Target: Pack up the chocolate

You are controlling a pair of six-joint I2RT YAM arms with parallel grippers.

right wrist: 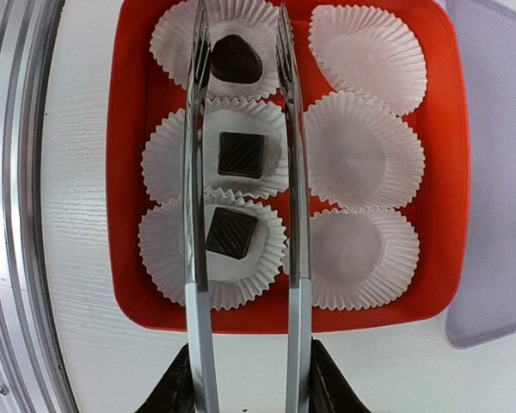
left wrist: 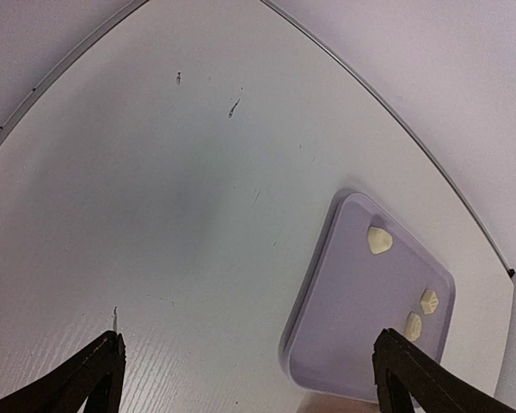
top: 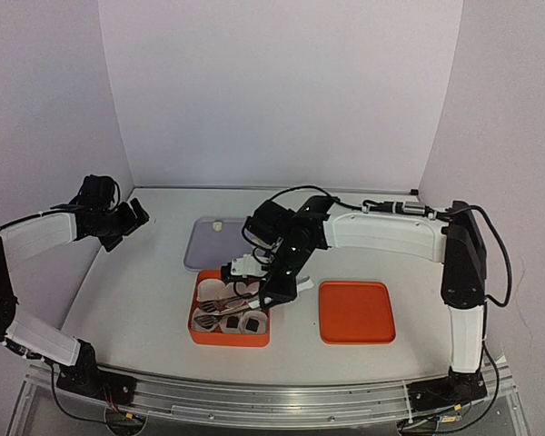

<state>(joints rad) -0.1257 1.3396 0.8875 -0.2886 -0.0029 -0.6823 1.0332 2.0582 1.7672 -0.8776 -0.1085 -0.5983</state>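
Above: the right gripper (top: 277,289) is held over the orange tray (top: 229,341), the left gripper (top: 133,221) well left of that tray. Left wrist: fingers (left wrist: 90,377) are spread wide — white chocolates (left wrist: 379,239) lie on the purple tray (left wrist: 344,292) behind the orange tray. Right wrist: tongs (right wrist: 194,258) are clamped — dark chocolates (right wrist: 241,155) are cupped inside the orange tray.

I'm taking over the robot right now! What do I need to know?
Left claw: open and empty, above the table beside the purple tray.
Right claw: shut on the tongs, which hang over the orange box.
Done: three dark chocolates sit one each in paper cups.
Left: three white chocolates lie on the purple tray; three paper cups are empty.
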